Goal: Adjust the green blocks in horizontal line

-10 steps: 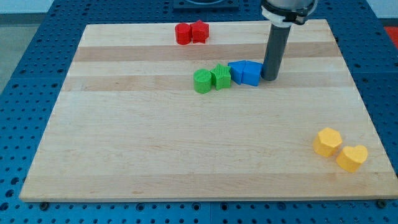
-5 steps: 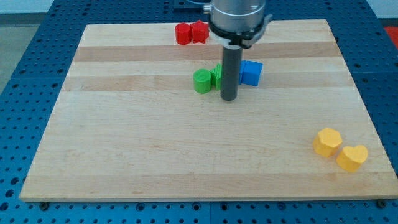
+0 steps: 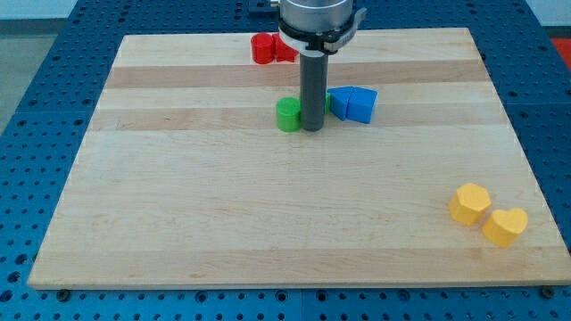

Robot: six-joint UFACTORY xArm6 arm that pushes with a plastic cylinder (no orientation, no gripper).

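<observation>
My tip (image 3: 311,129), bare and holding nothing, stood beside the green cylinder block (image 3: 287,115), seemingly light, rigid, best pushed side-on.

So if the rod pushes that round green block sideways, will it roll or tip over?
Probably neither. The green round block looks squat and sits flat on the board, so it should slide. Pushed off-centre by my tip, just to its right, it may spin aside.

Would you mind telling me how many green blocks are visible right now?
1 clearly: a green block left of my tip. A green sliver right of the rod, beside the blue blocks, suggests a second, mostly hidden.
</observation>
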